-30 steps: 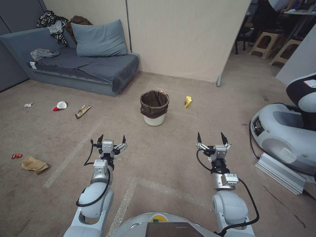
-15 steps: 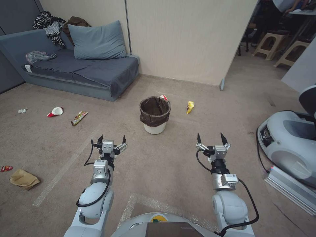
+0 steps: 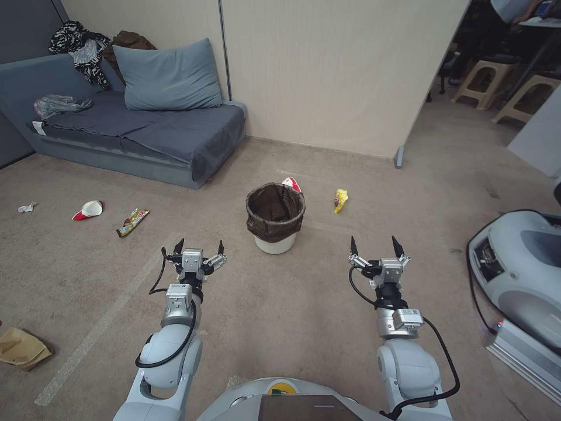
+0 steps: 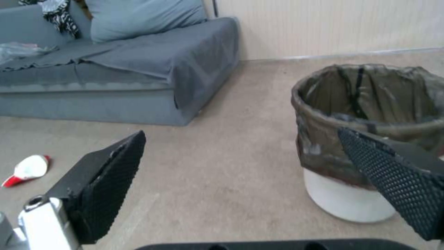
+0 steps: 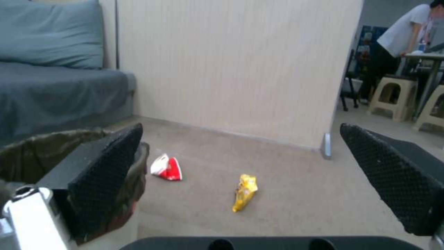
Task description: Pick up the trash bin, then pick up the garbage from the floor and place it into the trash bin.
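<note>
Head view: trash bin [image 3: 275, 217] stands on the carpet ahead between 2 raised grippers, left [image 3: 198, 248] and right [image 3: 374, 246], fingers spread and empty, likely readied for pickup.

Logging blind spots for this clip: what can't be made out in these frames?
- Trash bin: its bottom is hidden by its own bag and rim in the head view, so any contents are unknown.
- Red-and-white wrapper: partly hidden behind the bin in the head view.
- Brown paper bag: cut off by the head view's left edge.
- White scrap: too small to identify.
- Left gripper and right gripper: open, holding nothing.
</note>
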Available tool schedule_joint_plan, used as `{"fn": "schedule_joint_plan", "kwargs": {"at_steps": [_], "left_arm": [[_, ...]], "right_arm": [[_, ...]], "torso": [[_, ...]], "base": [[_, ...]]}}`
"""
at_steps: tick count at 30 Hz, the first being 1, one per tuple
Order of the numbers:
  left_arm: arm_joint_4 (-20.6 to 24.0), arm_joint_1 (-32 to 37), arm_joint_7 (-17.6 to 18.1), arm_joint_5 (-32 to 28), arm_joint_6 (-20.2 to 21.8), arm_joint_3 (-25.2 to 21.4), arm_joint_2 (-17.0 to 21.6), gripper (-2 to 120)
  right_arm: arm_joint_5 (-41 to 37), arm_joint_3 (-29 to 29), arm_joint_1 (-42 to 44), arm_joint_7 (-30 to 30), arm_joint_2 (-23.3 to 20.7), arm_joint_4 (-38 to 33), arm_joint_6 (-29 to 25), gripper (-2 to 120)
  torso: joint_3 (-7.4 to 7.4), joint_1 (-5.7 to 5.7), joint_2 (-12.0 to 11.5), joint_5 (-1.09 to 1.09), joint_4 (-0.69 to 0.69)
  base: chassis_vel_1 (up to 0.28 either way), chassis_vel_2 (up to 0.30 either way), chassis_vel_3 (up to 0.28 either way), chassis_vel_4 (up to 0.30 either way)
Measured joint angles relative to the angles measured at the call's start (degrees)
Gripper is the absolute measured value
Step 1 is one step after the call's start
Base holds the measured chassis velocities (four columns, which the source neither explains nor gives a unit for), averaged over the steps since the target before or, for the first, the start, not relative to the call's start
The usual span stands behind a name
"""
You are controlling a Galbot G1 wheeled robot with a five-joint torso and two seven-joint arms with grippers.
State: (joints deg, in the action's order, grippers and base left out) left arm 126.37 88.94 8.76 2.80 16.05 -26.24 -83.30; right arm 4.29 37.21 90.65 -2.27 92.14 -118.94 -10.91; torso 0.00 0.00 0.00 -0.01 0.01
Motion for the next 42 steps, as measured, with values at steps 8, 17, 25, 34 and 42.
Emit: {"fn": "schedule_joint_plan", "kwargs": {"at_steps": [8, 17, 25, 34, 42], "left_arm": [[0.3, 0.1, -0.2, 0.0, 0.0, 0.2, 0.0, 100], [0.5, 0.2, -0.3, 0.1, 0.1, 0.2, 0.1, 100], [0.9, 0.4, -0.3, 0.1, 0.1, 0.3, 0.2, 100], [1.3, 0.5, -0.3, 0.4, 0.1, 1.0, 0.4, 100], [1.4, 0.4, -0.3, 0.2, 0.4, 1.7, 0.6, 100]], "right_arm": [[0.0, 0.1, 0.0, -0.2, 0.0, -0.1, 0.0, 100], [0.0, 0.2, 0.0, -0.3, 0.0, -0.2, -0.1, 100], [0.1, 0.3, 0.1, -0.4, 0.0, -0.2, -0.5, 100], [0.1, 0.5, 0.4, -0.7, 0.0, -0.9, -1.3, 100], [2.3, 0.8, 0.1, -0.5, 0.0, -0.6, -4.1, 100]], "torso": [[0.00, 0.00, 0.0, 0.00, -0.02], [0.00, 0.00, 0.0, 0.00, -0.01], [0.00, 0.00, 0.0, 0.01, 0.01], [0.00, 0.00, 0.0, 0.02, -0.01], [0.01, 0.00, 0.0, 0.00, 0.00]], "base": [[-0.165, 0.163, 0.158, -0.163], [-0.159, 0.159, 0.162, -0.165], [-0.167, 0.165, 0.177, -0.164], [-0.175, 0.169, 0.174, -0.170], [-0.126, 0.134, 0.127, -0.125]]}}
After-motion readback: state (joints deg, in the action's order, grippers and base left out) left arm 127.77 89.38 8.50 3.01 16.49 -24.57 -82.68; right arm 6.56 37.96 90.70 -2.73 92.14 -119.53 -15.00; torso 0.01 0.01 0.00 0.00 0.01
